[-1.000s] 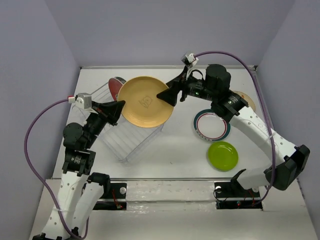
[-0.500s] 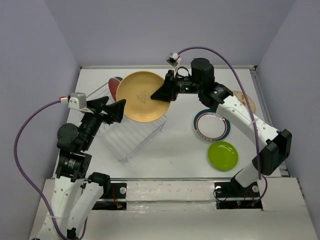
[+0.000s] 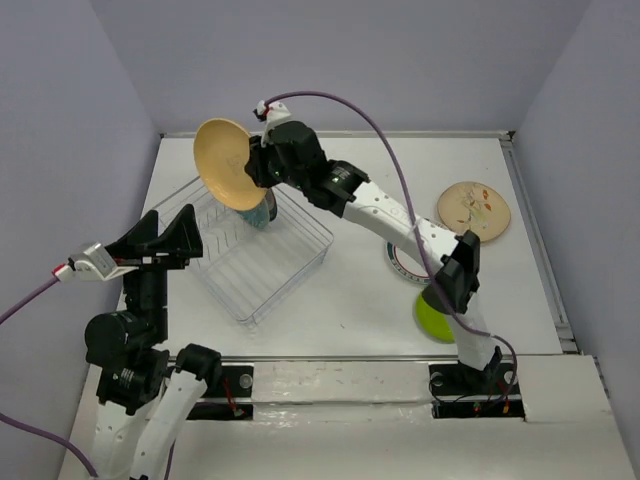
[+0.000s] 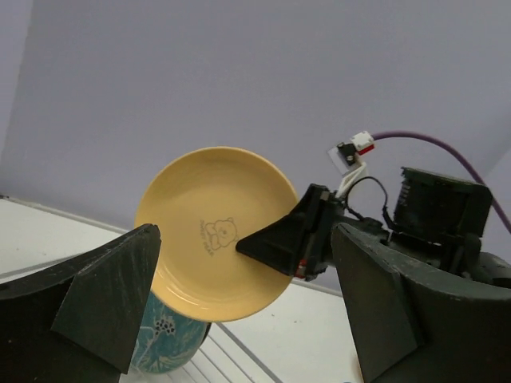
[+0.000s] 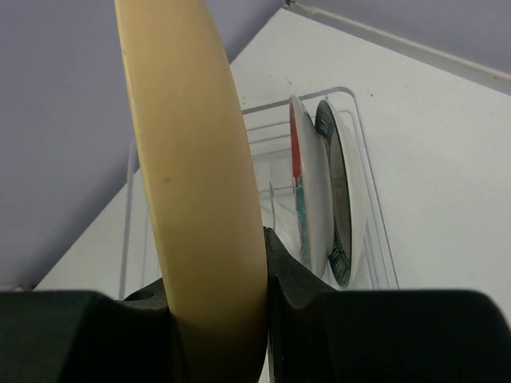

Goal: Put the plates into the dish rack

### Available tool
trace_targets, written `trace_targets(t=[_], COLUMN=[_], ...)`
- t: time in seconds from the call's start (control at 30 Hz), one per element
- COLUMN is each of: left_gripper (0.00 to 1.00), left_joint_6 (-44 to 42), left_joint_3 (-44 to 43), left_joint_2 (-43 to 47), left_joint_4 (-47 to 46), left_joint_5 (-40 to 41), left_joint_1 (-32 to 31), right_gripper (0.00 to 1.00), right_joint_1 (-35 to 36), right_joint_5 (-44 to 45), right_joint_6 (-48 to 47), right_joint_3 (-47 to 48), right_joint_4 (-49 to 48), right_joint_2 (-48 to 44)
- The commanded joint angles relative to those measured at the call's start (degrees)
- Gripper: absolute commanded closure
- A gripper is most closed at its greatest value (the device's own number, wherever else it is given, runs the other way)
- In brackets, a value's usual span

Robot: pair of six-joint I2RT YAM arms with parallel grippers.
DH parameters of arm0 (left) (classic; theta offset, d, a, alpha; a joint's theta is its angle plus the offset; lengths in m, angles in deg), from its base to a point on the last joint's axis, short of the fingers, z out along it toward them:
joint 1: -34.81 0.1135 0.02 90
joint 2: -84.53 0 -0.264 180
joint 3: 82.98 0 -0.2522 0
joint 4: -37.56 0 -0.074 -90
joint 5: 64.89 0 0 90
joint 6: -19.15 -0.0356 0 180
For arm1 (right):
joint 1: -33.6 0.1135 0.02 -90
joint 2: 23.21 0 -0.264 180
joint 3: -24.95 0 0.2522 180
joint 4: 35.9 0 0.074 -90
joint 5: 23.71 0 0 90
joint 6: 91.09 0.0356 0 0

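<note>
- Right gripper [image 3: 254, 167]: upper left of the top view, arm stretched across the table [image 3: 360, 300]. Its jaws are pinched on the rim of the orange-yellow plate [image 3: 226, 163].
- Orange-yellow plate: held up in the air, standing on edge and tilted, above the far end of the dish rack [image 3: 300, 262]. It touches nothing but the fingers.
- Right wrist view: the plate is edge-on through the middle of the frame, with black fingers [image 5: 283, 279] pressed against both faces at the bottom.
- Left wrist view: the plate's upper side faces the camera, with a small bear stamp at its center. The right gripper bites it from the right side.
- Left gripper [image 3: 166, 232]: left-middle of the top view, near the rack's left side. Its jaws are spread wide and hold nothing, well apart from the plate.
- Dish rack: clear wire basket, set at an angle at center left of the table.
- Red and teal plate [image 5: 298, 183]: upright in a slot at the rack's far end.
- Racked teal-rimmed plate [image 5: 338, 199]: upright just beside the red one, nearly parallel to it.
- Flat teal-rimmed plate [image 3: 400, 268]: lies on the table right of the rack, mostly hidden under the right arm.
- Lime green plate [image 3: 429, 317]: flat on the table, lower right, partly covered by the arm.
- Beige speckled plate [image 3: 473, 210]: flat on the table at the right of the frame, apart from the others.
</note>
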State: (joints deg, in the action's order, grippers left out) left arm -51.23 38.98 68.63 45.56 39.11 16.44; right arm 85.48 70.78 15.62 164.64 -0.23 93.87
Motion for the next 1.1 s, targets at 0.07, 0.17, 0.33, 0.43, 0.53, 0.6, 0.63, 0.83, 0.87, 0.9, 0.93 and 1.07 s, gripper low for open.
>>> trace_targets(t=[0.07,0.17,0.33,0.43,0.53,0.6,0.63,0.83,0.87,0.9,0.93,1.07], left_gripper=[0.01,0.01,0.01,0.01,0.01,0.01,0.01,0.01,0.01,0.01,0.01,0.01], left_joint_6=[-3.53,-3.71,-4.24,-4.24,-4.06,-3.89,-3.88,-3.71,-3.71,-3.71,-3.71,-3.71], left_joint_3=[2.96,3.58,3.84,3.93,4.02,4.02,4.02,4.02,4.02,4.02,4.10,4.11], left_joint_2=[4.74,5.09,5.27,5.35,5.09,4.92,4.83,4.74,4.74,4.74,4.65,4.65], left_joint_4=[-5.75,-6.02,-6.81,-6.81,-6.90,-6.81,-6.81,-6.81,-6.81,-6.81,-6.81,-6.72], left_joint_5=[6.83,5.69,3.75,3.75,3.75,3.93,3.93,3.93,3.93,3.93,4.02,4.02], left_joint_1=[-2.63,-3.42,-4.22,-4.22,-4.31,-4.31,-4.22,-4.22,-4.22,-4.22,-4.13,-4.22], right_gripper=[0.93,0.93,0.93,0.93,0.93,0.93,0.93,0.93,0.93,0.93,0.93,0.93], right_joint_1=[3.58,5.07,6.31,6.31,6.31,6.83,6.83,8.67,8.68,9.20,9.21,9.21], right_joint_5=[23.36,27.14,33.65,35.50,33.93,33.39,33.48,34.62,34.79,34.97,35.23,37.33], right_joint_6=[-3.79,-4.75,-6.51,-7.39,-6.43,-5.64,-5.64,-9.05,-9.50,-10.72,-11.17,-13.98], right_joint_3=[14.07,16.36,17.33,17.42,15.76,14.18,12.86,7.94,7.67,7.14,6.62,4.07], right_joint_4=[4.02,3.40,0.77,0.06,-0.38,-0.82,-1.43,-6.78,-7.23,-7.76,-8.81,-11.70], right_joint_2=[9.90,13.34,17.57,19.33,19.86,19.86,20.03,20.82,21.00,21.17,21.35,21.00])
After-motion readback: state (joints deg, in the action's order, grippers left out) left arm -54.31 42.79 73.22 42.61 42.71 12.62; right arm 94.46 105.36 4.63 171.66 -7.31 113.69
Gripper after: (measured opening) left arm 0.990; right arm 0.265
